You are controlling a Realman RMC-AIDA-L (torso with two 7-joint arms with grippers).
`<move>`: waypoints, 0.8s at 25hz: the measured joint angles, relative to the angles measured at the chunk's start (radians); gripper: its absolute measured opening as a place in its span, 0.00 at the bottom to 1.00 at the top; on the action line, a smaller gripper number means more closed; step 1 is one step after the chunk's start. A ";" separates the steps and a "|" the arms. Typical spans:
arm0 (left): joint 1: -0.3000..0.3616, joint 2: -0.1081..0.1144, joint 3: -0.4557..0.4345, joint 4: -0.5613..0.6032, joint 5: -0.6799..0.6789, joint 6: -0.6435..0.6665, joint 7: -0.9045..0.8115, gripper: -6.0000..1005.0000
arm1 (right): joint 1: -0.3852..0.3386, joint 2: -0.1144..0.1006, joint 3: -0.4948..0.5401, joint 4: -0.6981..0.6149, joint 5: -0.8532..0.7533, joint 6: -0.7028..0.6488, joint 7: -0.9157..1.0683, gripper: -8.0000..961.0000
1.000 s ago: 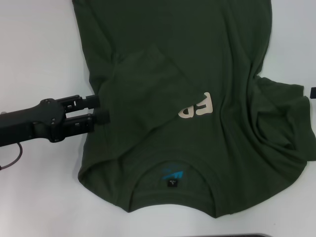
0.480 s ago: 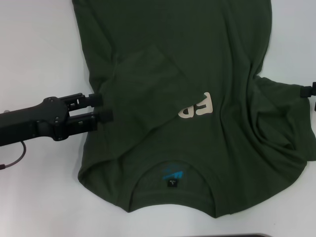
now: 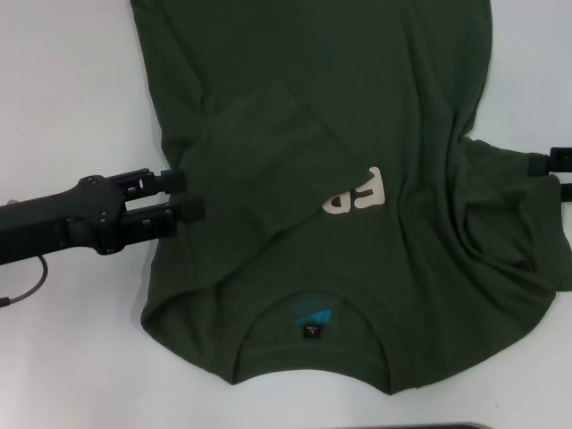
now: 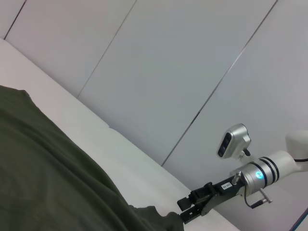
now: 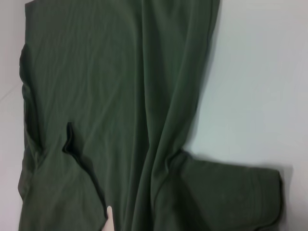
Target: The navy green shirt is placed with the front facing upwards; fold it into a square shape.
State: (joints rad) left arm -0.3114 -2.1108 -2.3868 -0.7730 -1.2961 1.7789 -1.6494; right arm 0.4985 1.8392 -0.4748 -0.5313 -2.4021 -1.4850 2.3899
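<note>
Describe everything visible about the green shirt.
The shirt is dark olive-green, soft and cotton-like, lying front up on the white table with its collar nearest the robot. The robot's-left sleeve is folded in over the chest, hiding part of the cream lettering; the other sleeve lies spread and rumpled. A teal print and a small black tag sit inside the neck. The left gripper is at its left edge with fingers apart; the right gripper is at the spread sleeve's edge.

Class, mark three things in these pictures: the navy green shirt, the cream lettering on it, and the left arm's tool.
navy green shirt (image 3: pixel 357 107): head view, on the plain body cloth.
cream lettering (image 3: pixel 355 194): head view, on the visible block letters.
left tool (image 3: pixel 177 196): head view, between its fingertips at the shirt's edge.
</note>
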 joint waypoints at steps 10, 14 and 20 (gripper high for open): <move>0.000 0.000 0.000 0.002 0.000 -0.004 0.000 0.70 | 0.010 0.010 -0.002 0.002 0.000 0.012 0.000 0.91; 0.000 -0.001 0.002 0.002 0.000 -0.004 0.000 0.70 | 0.017 0.016 -0.002 0.002 0.000 0.013 0.000 0.88; 0.002 -0.003 0.001 0.001 0.001 -0.002 -0.002 0.70 | 0.023 0.016 -0.004 0.017 -0.003 0.012 0.009 0.84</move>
State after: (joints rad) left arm -0.3090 -2.1138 -2.3860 -0.7716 -1.2953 1.7765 -1.6517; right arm 0.5216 1.8557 -0.4790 -0.5141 -2.4052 -1.4729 2.3990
